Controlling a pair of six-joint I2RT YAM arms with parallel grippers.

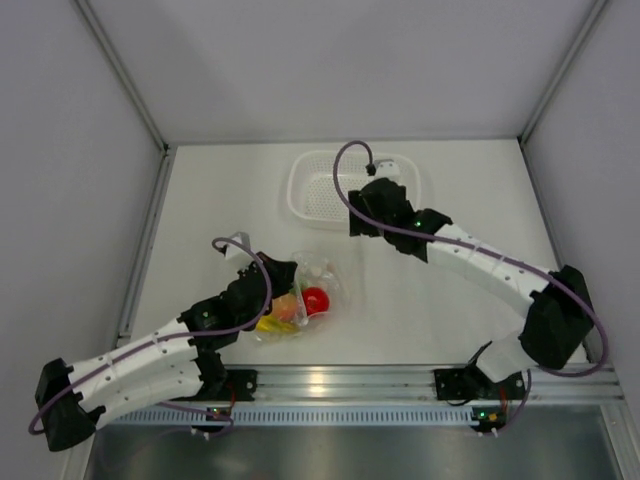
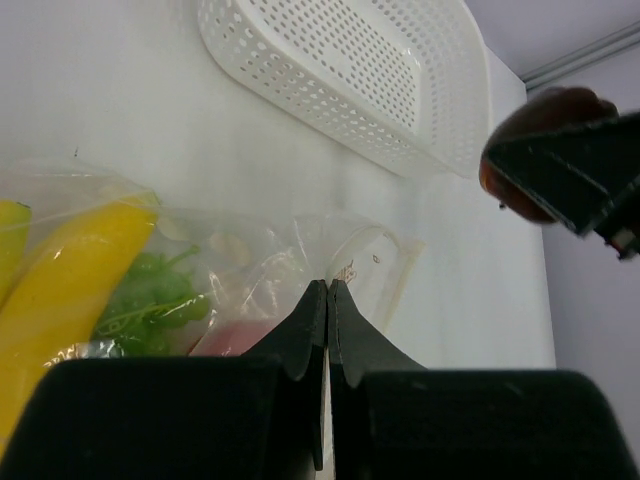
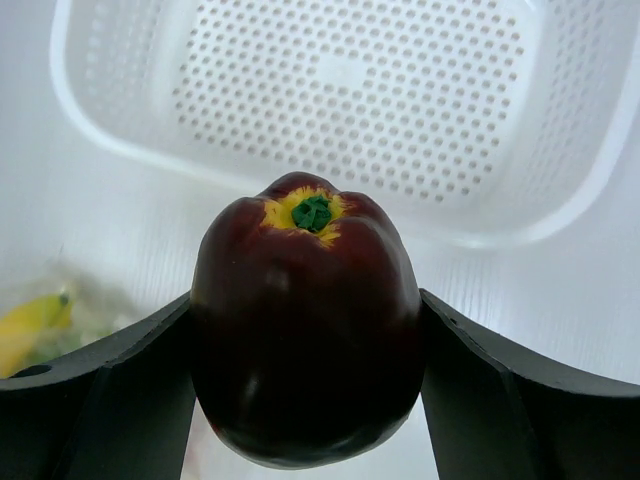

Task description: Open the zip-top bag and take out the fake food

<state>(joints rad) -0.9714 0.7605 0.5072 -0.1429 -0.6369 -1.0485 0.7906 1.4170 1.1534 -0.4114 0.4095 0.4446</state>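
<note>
Right pincer [image 3: 306, 330] gripped the maroon fruit [image 3: 300, 380], jaws wide, stem end toward the basket [image 3: 560, 215] just ahead — right arm nearer. Left pincer [image 2: 328, 300] was shut at the bag [image 2: 370, 260] edge; hold unclear. Bag lay on the surface [image 1: 450, 320], banana [image 2: 70, 270], greens [image 2: 150, 300] and tomato [image 1: 316, 299] inside.

Cut off at left edge of left wrist view: yellow plastic banana bunch [image 2: 70, 270]; masked below by black left gripper [image 2: 328, 288]: clear crinkly zip-top bag [image 2: 385, 262]; cropped at top of right wrist view: white perforated plastic basket [image 3: 150, 165].
</note>
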